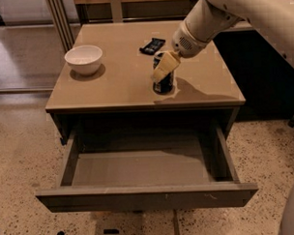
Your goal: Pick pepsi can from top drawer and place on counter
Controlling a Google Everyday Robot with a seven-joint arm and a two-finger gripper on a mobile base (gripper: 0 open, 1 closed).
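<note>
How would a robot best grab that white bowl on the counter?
Pinch the bowl at its rim from above: it sits upright and open, and is likely too wide to span. The claw is at the can on the counter.

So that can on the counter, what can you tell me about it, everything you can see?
The can is a small dark blue cylinder, metal by its look, with pale markings on its side. It stands upright on the tan counter, right of the middle and near the front edge. The tan gripper is over its upper part and hides part of its side from view. Whether it is gripping the can cannot be told.
</note>
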